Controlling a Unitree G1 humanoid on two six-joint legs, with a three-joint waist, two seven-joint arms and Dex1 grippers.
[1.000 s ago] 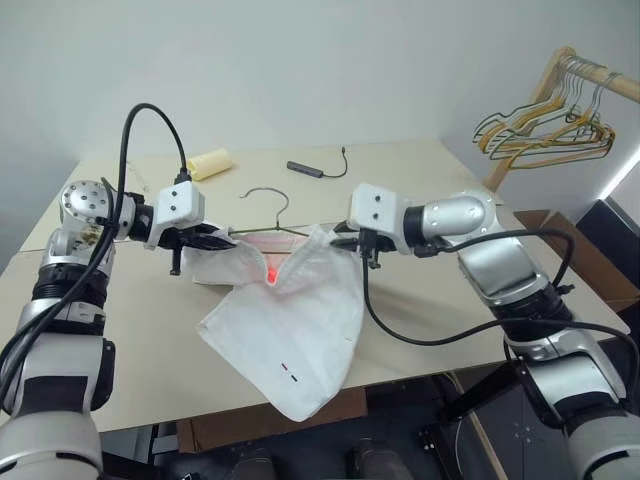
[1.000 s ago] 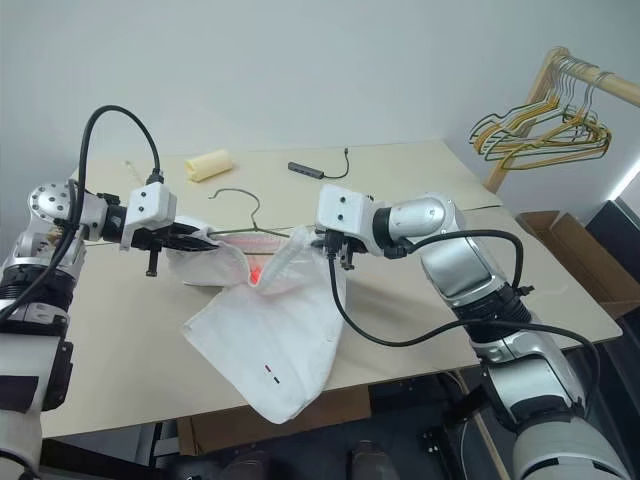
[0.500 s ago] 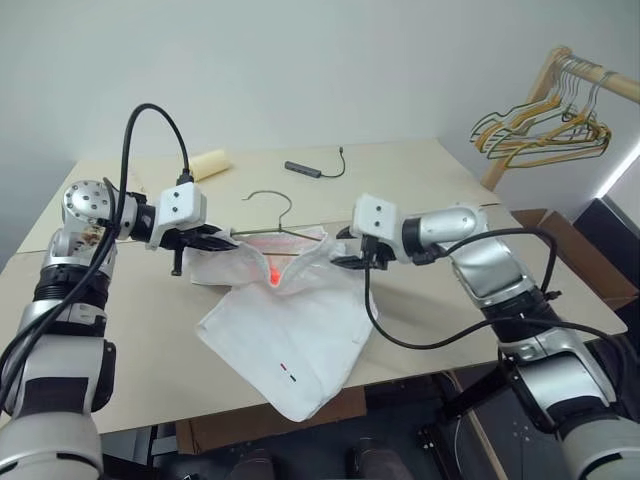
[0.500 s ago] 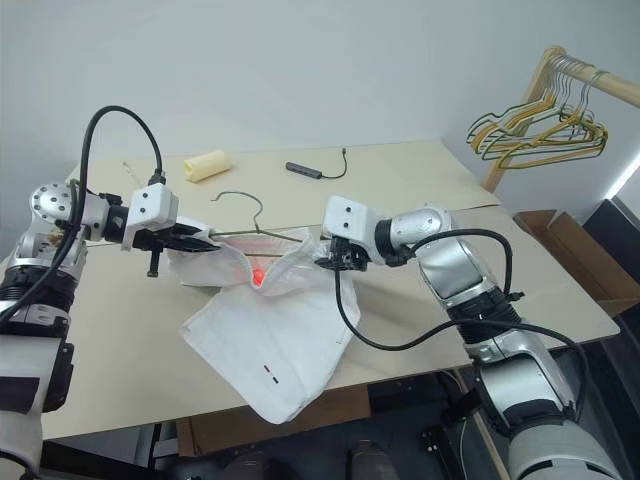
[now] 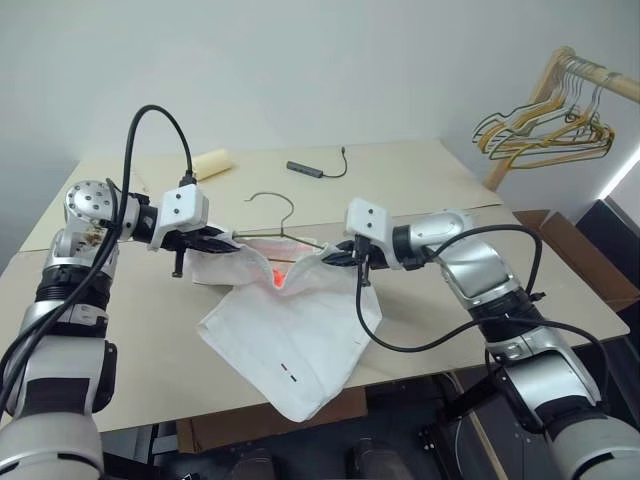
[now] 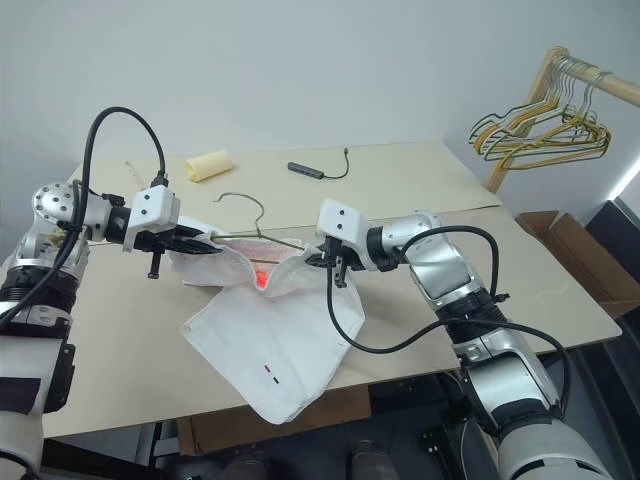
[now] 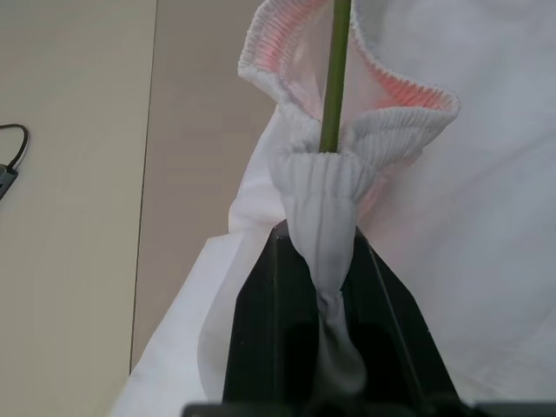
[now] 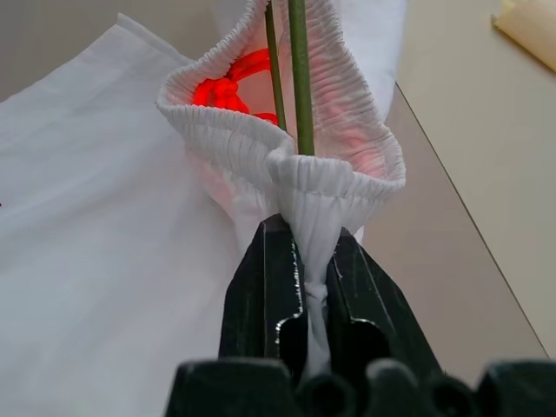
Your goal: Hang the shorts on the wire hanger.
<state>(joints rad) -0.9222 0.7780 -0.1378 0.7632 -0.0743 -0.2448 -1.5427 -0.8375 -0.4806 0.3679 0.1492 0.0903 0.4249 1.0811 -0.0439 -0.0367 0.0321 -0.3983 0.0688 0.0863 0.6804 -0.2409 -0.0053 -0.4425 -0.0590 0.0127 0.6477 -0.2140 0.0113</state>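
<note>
**Waistband pinched at both ends, hanger wire running between the grippers**

Taking the wire hanger [image 5: 283, 236] as the landmark: nearest the camera, the legs of the shorts [image 5: 295, 340] hang below the hanger and drape over the front edge of the table [image 5: 420, 330], a small dark mark showing near the hem. Above that, the gathered waistband is bunched around the hanger's wire, with a pink-red glow at the middle of the opening.

The hanger's long axis runs side to side, level with the two arms. The left gripper [image 5: 222, 238] sits at the hanger's left end, its fingers [image 7: 261, 330] clamped on a twist of waistband with the wire emerging straight out of that bunch. The right gripper [image 5: 340, 256] sits at the hanger's right end, fingers [image 8: 269, 304] pressed together on another fold of waistband, two strands of wire rising from the cloth just past the tips. Each arm is therefore at its own end, neither nearer the middle.

Beyond the wire, the hanger's hook curves up over the tabletop. Judging from this, the coming move depends on the waistband staying spread along that side-to-side axis.
</note>
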